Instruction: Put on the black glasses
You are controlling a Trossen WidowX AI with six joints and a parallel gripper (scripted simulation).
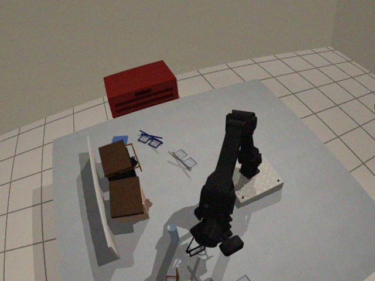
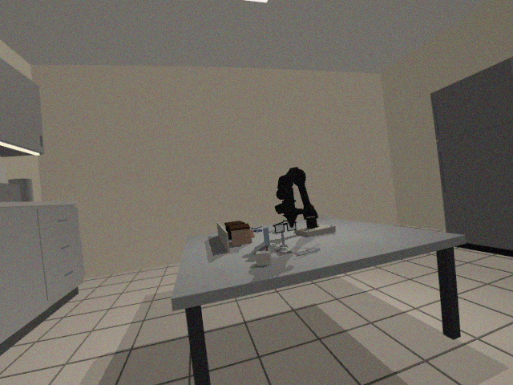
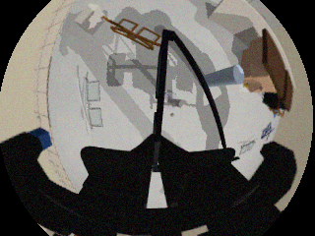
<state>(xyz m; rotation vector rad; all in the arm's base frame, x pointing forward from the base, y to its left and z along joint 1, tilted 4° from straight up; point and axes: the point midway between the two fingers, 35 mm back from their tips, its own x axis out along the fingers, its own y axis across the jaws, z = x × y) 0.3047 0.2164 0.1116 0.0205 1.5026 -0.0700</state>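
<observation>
My gripper (image 1: 200, 242) (image 2: 289, 222) (image 3: 156, 137) is shut on the black glasses (image 1: 194, 249) (image 2: 282, 226) (image 3: 161, 86) and holds them above the table near its front. The frame hangs below the fingers, and it reaches away from me edge-on in the wrist view, with one temple slanting back toward me on the right. Two brown-haired display heads stand side by side to the left: a near one (image 1: 125, 196) (image 2: 242, 236) and a far one (image 1: 115, 157). A blue tag (image 1: 120, 139) lies by the far head. No yellow tag shows. The gripper is well to the right of the near head.
A light blue cylinder (image 1: 173, 232) (image 2: 265, 235) (image 3: 226, 77) stands close left of the gripper. Orange glasses (image 1: 172, 276) (image 3: 132, 29), blue glasses (image 1: 149, 139) and clear glasses (image 1: 183, 158) lie on the table. A white cup (image 2: 262, 258) stands nearer the front. A backboard (image 1: 98, 193) stands behind the heads.
</observation>
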